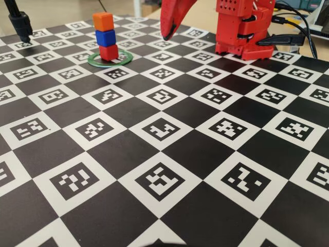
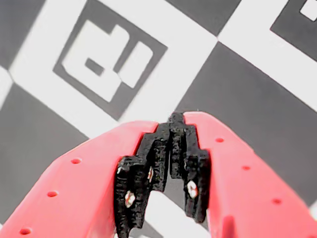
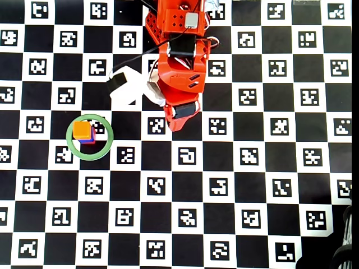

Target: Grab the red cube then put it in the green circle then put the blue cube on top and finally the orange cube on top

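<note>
A stack of three cubes stands inside the green circle [image 1: 109,60] at the far left of the fixed view: the red cube [image 1: 108,52] at the bottom, the blue cube [image 1: 105,37] on it, the orange cube [image 1: 103,21] on top. From overhead the orange cube [image 3: 82,130] covers most of the stack inside the green circle [image 3: 90,137]. My red gripper [image 1: 165,37] hangs tip-down to the right of the stack, apart from it. In the wrist view the gripper [image 2: 177,120] is shut on nothing, black pads [image 2: 157,153] touching, above the checkered board.
The arm's red base [image 1: 241,31] stands at the back right of the fixed view with cables [image 1: 300,28] behind it. A black stand [image 1: 20,23] is at the far left corner. A white camera piece [image 3: 128,85] juts left of the arm overhead.
</note>
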### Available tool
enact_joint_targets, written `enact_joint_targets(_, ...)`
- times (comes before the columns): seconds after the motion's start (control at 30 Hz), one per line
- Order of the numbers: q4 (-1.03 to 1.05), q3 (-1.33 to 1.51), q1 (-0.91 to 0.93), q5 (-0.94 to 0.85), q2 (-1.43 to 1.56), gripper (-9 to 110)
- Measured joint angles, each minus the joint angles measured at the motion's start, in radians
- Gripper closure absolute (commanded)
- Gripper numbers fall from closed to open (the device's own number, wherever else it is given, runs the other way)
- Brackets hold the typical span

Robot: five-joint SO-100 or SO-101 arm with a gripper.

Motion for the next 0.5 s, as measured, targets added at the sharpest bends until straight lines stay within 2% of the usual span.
enact_joint_targets(0.23,-0.04,0.178,-0.029,-0.215,0.181,107)
enact_joint_targets(0.5,-0.043,0.33,-0.029,-0.347,0.36,107)
